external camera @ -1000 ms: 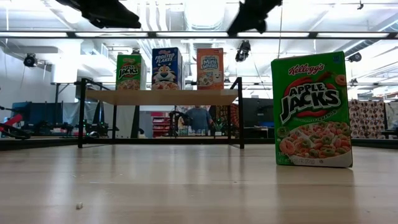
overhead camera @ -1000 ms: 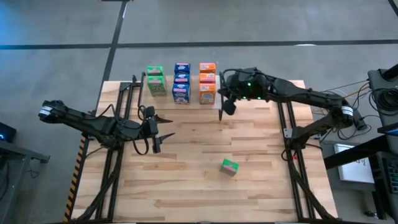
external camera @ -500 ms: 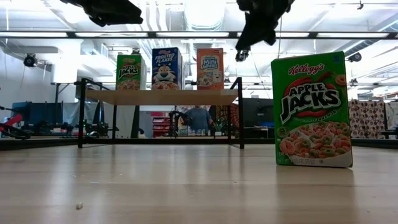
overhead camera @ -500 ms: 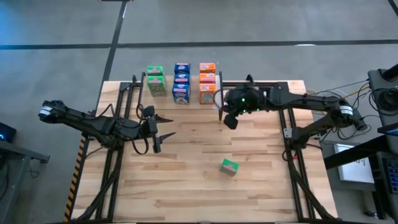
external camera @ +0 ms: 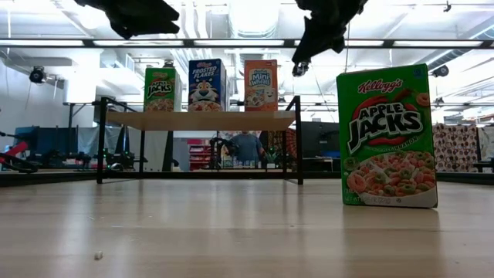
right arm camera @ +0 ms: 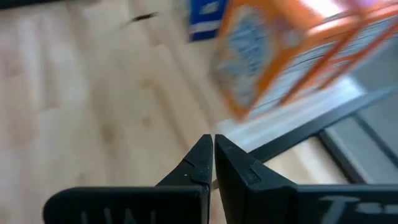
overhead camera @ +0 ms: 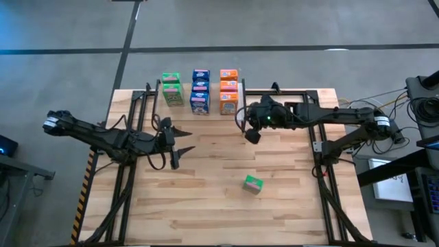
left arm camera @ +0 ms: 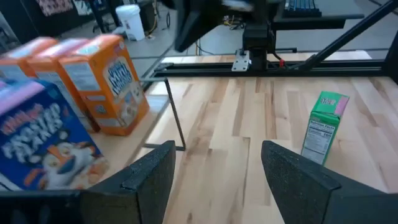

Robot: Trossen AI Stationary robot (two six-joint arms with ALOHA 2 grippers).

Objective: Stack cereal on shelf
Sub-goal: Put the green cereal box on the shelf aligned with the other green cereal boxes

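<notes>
Table (overhead camera: 206,206): a pale wood-plank top, with black frame rails running down its left and right sides and along the far right edge.
Shelf (external camera: 201,120): a low light-wood board on thin black legs at the far edge of the table; from above the boxes on it sit in three short rows.
Green boxes (overhead camera: 171,88): the left row on the shelf, Apple Jacks fronts in the low view.
Blue boxes (overhead camera: 200,90): the middle row, Frosted Flakes, three of them one behind another.
Orange boxes (overhead camera: 228,90): the right row, Mini-Wheats, again three deep.
Loose green box (overhead camera: 253,184): and here's the odd one out, standing upright on the bare table, well apart from the shelf, large in the low view!
Right gripper (right arm camera: 213,155): hanging just beside the shelf's right end, near the orange boxes; its two dark fingers are pressed together with nothing between them.
Left gripper (left arm camera: 214,171): hovering over the left half of the table, fingers spread wide and empty, looking toward the loose green box and the shelf.
Floor (overhead camera: 288,27): grey, crossed by dark lines.
Room: bright ceiling lights and pipes overhead, cluttered benches behind, and a person (external camera: 247,145) visible under the shelf, far back.
Right of the table: dark equipment (overhead camera: 425,89) with cables.
</notes>
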